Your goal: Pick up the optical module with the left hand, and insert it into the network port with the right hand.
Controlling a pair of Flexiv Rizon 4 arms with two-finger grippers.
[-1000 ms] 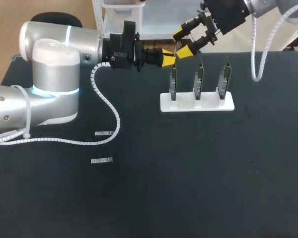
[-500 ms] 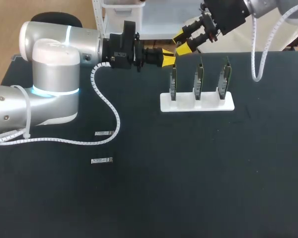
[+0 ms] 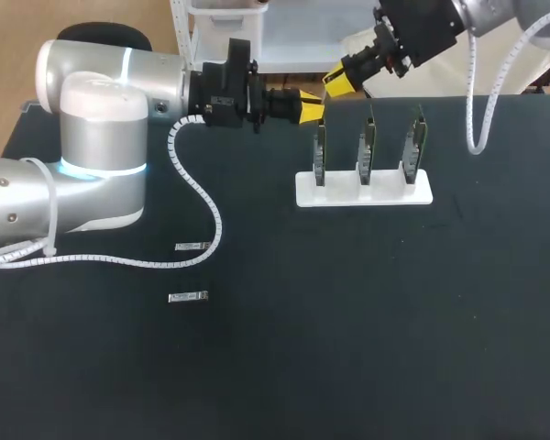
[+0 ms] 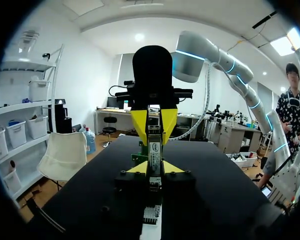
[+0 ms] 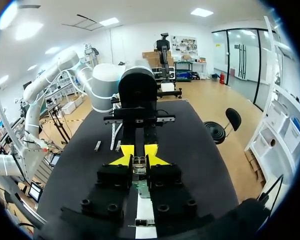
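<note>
Pointing out along left claw [image 4: 154,171], optical module [image 4: 154,151] meets right claw [image 4: 154,129].

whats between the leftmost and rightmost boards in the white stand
A third board stands upright in the middle slot of the white stand, apart from both; the head view shows it.

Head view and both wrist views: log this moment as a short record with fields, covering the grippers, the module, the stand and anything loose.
Left gripper: shut on the optical module, in the air by the stand
Right gripper: facing the left one, shut on the same module
Stand: white, on the black table, holding three upright boards in a row
Spare modules: two, flat on the table beside the left arm's cable
Stage: handover; held module not in any board
</note>
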